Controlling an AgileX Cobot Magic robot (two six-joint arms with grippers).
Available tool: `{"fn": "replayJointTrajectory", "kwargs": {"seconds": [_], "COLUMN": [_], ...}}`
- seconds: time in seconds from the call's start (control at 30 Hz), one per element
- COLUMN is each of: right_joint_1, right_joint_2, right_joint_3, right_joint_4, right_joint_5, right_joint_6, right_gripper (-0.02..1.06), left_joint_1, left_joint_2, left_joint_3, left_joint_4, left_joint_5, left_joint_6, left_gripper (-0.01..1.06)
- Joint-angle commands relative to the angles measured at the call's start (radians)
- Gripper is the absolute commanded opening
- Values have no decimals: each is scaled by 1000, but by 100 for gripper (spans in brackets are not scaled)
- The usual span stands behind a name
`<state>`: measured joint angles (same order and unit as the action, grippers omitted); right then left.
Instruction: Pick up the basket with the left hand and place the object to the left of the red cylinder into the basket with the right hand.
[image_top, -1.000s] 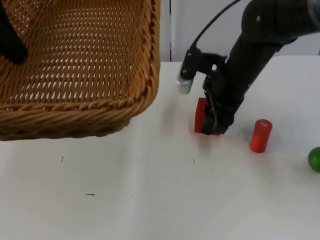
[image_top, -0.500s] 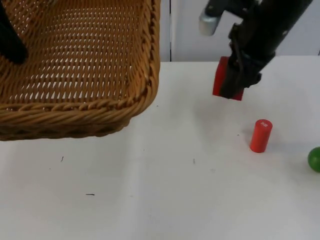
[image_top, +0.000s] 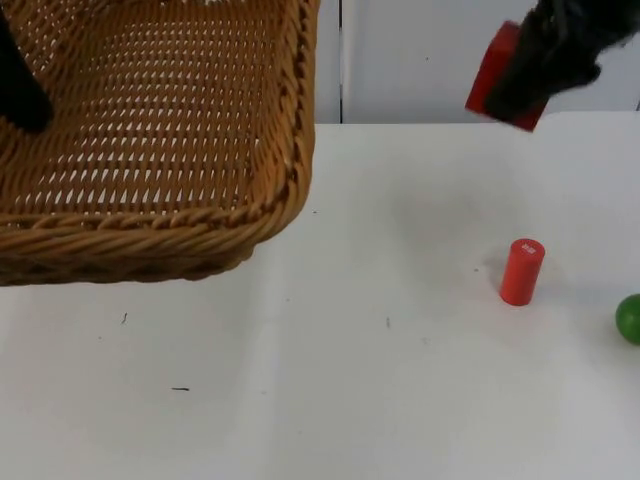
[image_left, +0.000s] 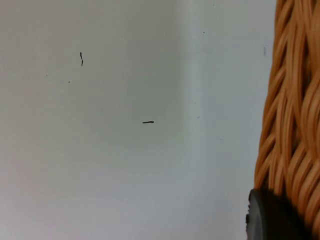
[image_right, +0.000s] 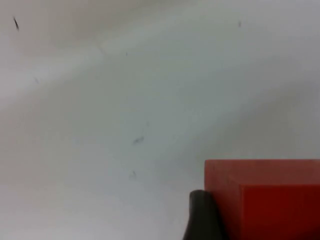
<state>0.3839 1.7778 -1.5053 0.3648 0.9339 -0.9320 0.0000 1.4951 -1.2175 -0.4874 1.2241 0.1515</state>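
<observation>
The wicker basket (image_top: 150, 130) hangs in the air over the table's left side, tipped so its woven floor faces the top camera. The left gripper (image_top: 18, 85) shows as a dark shape at the basket's far left rim, and in the left wrist view a black fingertip (image_left: 272, 217) presses right against the braided rim (image_left: 292, 115), so that gripper is clamped on the basket.

Over on the right, the right gripper (image_top: 545, 60) is high above the white table (image_top: 350, 350), in front of the grey partition wall (image_top: 400, 60), and it grips the red block (image_top: 497, 68) between its fingers. The block sits tilted in the grasp, well clear of the tabletop. The right wrist view has the block (image_right: 265, 200) close up, with a black finger (image_right: 202, 215) flat against its side and bare table beneath.

Down on the table, the red cylinder (image_top: 521, 271) stands upright and alone on the right side. A green ball (image_top: 629, 318) lies near it, further right at the table's edge. The block is well apart from the basket, up near the wall.
</observation>
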Motion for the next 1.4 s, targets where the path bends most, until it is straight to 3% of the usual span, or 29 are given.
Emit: {"fn": "replayJointTrajectory", "kwargs": {"seconds": [0.0, 0.4, 0.67, 1.0, 1.37], "right_joint_1": [0, 13, 113, 270, 279], "right_joint_2": [-48, -261, -321, -318, -318], "right_joint_3": [2, 2, 2, 2, 2], "right_joint_4": [28, 30, -18, -181, -167], "right_joint_5": [22, 95, 106, 73, 50], "right_joint_6": [23, 93, 121, 263, 402], "right_gripper": [0, 0, 0, 0, 0], "left_joint_1": [-3, -3, -3, -3, -3], "left_joint_2": [4, 22, 22, 22, 22], "left_joint_3": [-4, -4, -4, -4, -4], "left_joint_4": [-22, -34, -33, -33, -33], "left_joint_5": [-3, -3, -3, -3, -3], "left_joint_6": [1, 31, 33, 45, 52], "left_gripper": [0, 0, 0, 0, 0]}}
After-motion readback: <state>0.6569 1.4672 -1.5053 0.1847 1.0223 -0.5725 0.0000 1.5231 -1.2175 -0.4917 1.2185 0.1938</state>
